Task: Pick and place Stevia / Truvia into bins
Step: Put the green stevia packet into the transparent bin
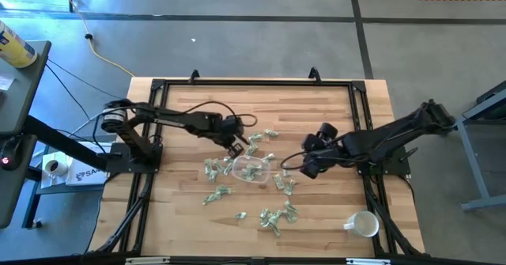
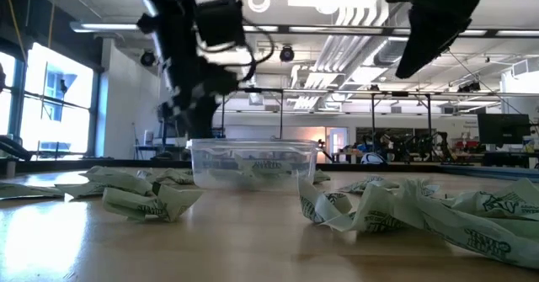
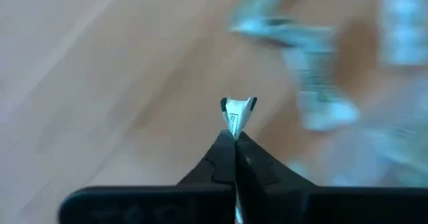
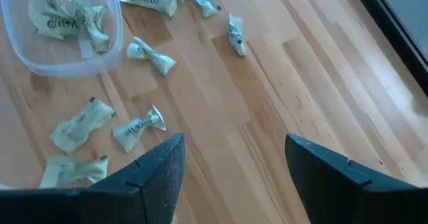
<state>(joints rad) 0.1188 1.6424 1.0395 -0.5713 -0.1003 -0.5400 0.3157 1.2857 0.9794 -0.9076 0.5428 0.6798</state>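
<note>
Left gripper (image 3: 235, 138): you have its fingers pressed together on one Stevia packet (image 3: 237, 114), whose crumpled end sticks out past the tips, with the gripper held above the table (image 1: 182, 217) just beside the clear bin (image 1: 251, 170) on its left-arm side. Right gripper (image 4: 231, 164): your fingers stand apart with nothing between them, above bare wood near the bin's other side. Several packets already lie in the bin, and loose packets (image 1: 277, 215) lie scattered on the table around it.

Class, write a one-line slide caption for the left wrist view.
Left pincer shut on a pale green and white sweetener packet, carried above the wooden table.
</note>
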